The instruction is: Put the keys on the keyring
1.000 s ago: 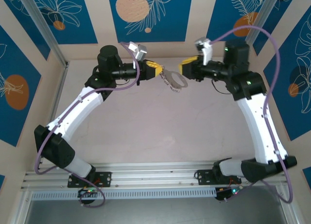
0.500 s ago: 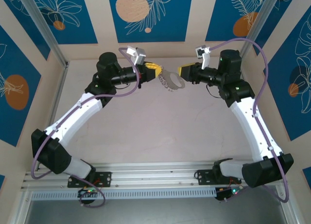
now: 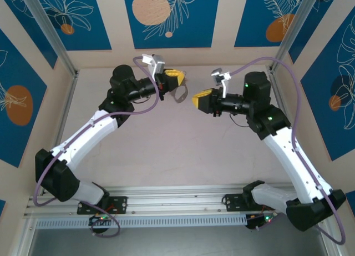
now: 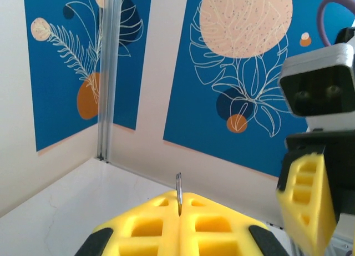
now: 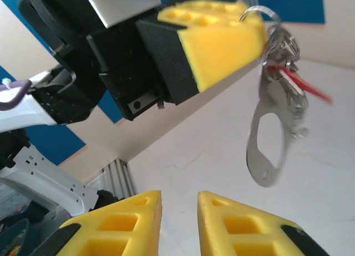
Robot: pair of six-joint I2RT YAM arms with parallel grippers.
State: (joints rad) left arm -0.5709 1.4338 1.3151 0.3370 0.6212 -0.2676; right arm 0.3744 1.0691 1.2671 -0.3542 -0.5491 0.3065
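Note:
My left gripper (image 3: 177,81) is held high over the back of the table and is shut on the keyring's thin split ring (image 4: 178,188). The keyring (image 5: 273,136), a flat grey oval loop, dangles below the left gripper's yellow fingers (image 5: 222,39). The key (image 5: 297,85), with its red head, hangs on the same cluster of small silvery pieces beside the loop. In the top view the keyring (image 3: 181,95) hangs between the two grippers. My right gripper (image 5: 179,211) is nearly shut with nothing between its fingers, a short way from the loop, and seen from above the right gripper (image 3: 197,101) sits to its right.
Pale tabletop (image 3: 177,145) lies below both raised arms. Blue patterned wall panels (image 3: 166,17) and an aluminium post (image 4: 105,73) close in the back and sides. A mounting rail (image 3: 177,197) runs along the near edge.
My right gripper has let go of the keyring and pulled back, down and to the left. The left gripper has barely moved, and the loop now hangs freely from it.

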